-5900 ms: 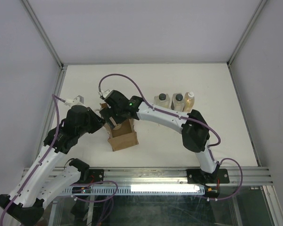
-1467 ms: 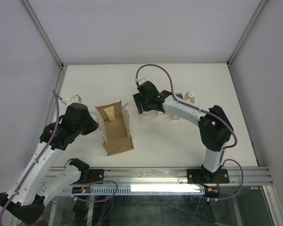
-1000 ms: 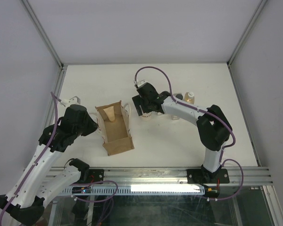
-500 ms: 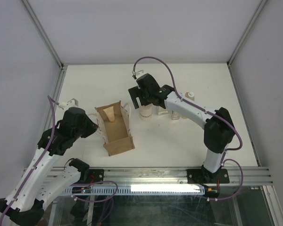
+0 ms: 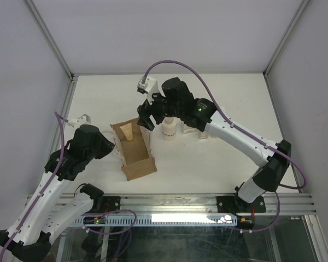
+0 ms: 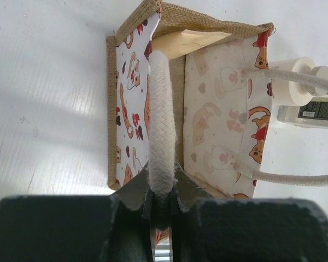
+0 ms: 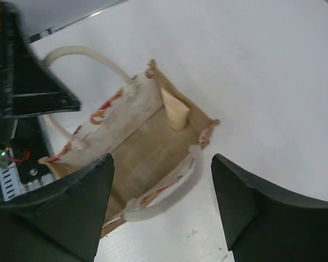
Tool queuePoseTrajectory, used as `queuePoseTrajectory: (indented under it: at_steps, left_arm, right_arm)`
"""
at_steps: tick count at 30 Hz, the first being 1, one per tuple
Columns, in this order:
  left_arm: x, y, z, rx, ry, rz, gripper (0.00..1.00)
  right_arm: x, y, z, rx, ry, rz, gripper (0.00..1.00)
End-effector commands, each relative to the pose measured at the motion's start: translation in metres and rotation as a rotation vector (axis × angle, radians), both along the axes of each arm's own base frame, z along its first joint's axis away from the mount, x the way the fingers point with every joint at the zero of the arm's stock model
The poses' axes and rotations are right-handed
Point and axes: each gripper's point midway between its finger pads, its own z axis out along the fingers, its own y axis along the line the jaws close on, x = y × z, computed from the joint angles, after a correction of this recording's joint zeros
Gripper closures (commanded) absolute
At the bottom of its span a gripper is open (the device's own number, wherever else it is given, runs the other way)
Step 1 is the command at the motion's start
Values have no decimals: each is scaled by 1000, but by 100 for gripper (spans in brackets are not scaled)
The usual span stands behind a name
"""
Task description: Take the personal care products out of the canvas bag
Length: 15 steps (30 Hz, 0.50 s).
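Observation:
The brown canvas bag (image 5: 138, 157) stands open at centre left. One small beige tube (image 5: 129, 131) leans at its far end; it also shows in the left wrist view (image 6: 188, 42) and the right wrist view (image 7: 175, 112). My left gripper (image 5: 113, 143) is shut on the bag's white loop handle (image 6: 160, 125). My right gripper (image 5: 144, 115) is open and empty above the bag's far right corner (image 7: 162, 159). The cream-white round bottle (image 5: 169, 129) stands on the table right of the bag. Clear square bottles (image 5: 205, 132) stand beside it, partly under my right arm. The amber bottle is hidden.
The bag's other handle (image 6: 295, 78) loops across towards the cream-white bottle (image 6: 293, 87) and a labelled clear bottle (image 6: 311, 111). Metal frame rails (image 5: 53, 52) bound the white table. My left arm (image 7: 22, 82) is close to the bag's left side.
My right gripper left the cream-white bottle standing by the other bottles, rose and swung left to above the bag, open. My left gripper still holds the handle.

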Motion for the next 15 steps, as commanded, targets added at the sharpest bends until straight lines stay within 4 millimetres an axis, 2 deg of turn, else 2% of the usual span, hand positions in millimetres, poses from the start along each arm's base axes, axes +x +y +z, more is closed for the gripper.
queuePoseTrajectory:
  at_steps: [1,3,5,10,15]
  left_arm:
    - [8,-3,10,-43,-41,28,100]
    - [7,-4,10,-47,-40,20,100]
    - [6,-4,10,-35,-40,9,100]
    - [3,-4,9,-29,-40,-13,100]
    - [1,-7,10,-42,-68,-42,100]
  right_arm:
    - [-52,26,44,127,-174,344,31]
    - [-69,34,40,122,-226,445,35]
    - [-75,41,31,103,-237,480,35]
    - [-71,53,-12,-4,-180,512,32]
    - [-64,62,-58,-118,-158,547,20]
